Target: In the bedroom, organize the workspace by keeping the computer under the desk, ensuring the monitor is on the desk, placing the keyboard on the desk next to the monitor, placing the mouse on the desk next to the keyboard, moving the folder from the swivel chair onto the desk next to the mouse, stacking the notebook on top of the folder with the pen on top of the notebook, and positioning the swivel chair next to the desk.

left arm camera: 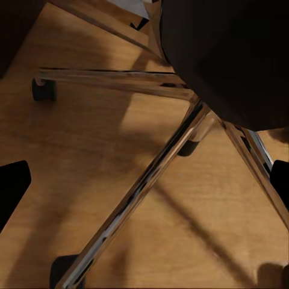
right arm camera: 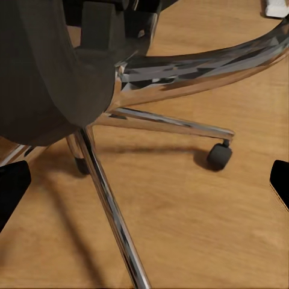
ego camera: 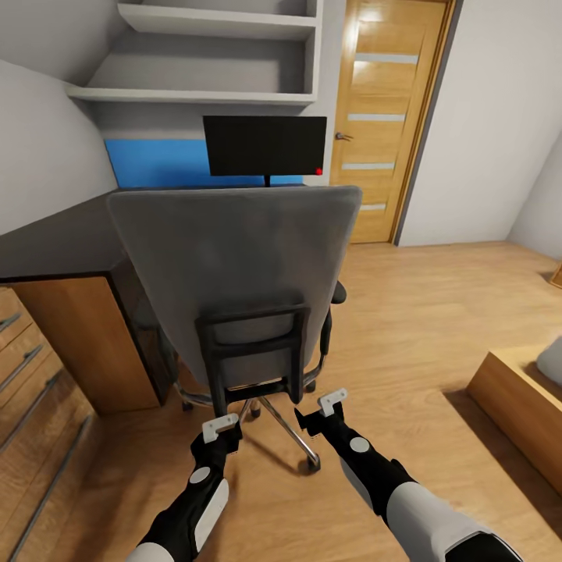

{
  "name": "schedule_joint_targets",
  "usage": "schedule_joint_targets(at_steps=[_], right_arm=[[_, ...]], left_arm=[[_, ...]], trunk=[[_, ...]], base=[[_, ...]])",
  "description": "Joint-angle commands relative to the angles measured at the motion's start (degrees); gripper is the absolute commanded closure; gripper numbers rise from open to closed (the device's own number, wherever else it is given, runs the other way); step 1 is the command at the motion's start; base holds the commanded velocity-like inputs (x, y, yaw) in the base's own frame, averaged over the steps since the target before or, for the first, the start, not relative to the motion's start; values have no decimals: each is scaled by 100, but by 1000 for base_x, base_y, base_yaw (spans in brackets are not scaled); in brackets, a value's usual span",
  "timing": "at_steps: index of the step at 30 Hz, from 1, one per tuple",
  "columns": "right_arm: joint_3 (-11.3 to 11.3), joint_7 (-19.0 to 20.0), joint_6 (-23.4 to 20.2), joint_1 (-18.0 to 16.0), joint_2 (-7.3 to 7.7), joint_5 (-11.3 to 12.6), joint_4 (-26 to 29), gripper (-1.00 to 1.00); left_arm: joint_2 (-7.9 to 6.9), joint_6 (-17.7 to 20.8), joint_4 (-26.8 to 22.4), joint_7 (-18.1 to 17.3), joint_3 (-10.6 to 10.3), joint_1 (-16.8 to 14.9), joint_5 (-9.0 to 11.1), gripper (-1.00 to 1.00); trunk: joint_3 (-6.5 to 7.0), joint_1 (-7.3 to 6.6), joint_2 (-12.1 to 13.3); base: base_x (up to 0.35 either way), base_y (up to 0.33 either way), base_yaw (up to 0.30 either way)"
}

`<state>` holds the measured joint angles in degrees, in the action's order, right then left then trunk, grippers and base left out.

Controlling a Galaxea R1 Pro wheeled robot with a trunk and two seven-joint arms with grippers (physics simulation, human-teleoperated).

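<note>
Head view is showing the swivel chair (ego camera: 238,273) from behind, its grey back facing the robot and its seat tucked toward the desk (ego camera: 70,234). The monitor (ego camera: 265,145) is standing on the desk beyond the chair back, in front of the blue panel — that part looks done. Chair back is hiding the seat and the desk strip in front of the monitor, so keyboard, mouse, folder, notebook and pen can't be checked from here; computer isn't identifiable either.

Both arms are reaching low toward the chair's back frame. Left gripper (ego camera: 221,426) is sitting just beside the lower left of the black frame, right gripper (ego camera: 334,400) near the lower right by the chrome base (ego camera: 285,421). Neither is holding anything; in the wrist views the dark fingertips are sitting at opposite edges of each picture, so both look spread wide.

Left wrist view is looking down on chrome spokes (left arm camera: 150,180) and a caster (left arm camera: 44,90) over the wood floor (left arm camera: 90,150); right wrist view is showing the seat underside, spokes and one caster (right arm camera: 220,156).

Judgement — chair is already close to the desk, maybe being positioned; most of the desk-top arranging can't be confirmed.
</note>
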<state>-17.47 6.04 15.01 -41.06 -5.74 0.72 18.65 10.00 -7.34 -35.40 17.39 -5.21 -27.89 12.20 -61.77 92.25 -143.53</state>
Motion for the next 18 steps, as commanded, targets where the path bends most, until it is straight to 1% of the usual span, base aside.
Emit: schedule_joint_targets(at_steps=[1,18], right_arm=[[15,4,20,-6,1,16,0,-100],[15,2,20,-7,3,16,5,-100]], left_arm=[[0,-30,-2,28,-20,-6,24,-100],[0,-30,-2,28,-24,-6,28,-100]], trunk=[[-4,2,-2],[-4,2,-2]], base=[[320,0,0],[321,0,0]])
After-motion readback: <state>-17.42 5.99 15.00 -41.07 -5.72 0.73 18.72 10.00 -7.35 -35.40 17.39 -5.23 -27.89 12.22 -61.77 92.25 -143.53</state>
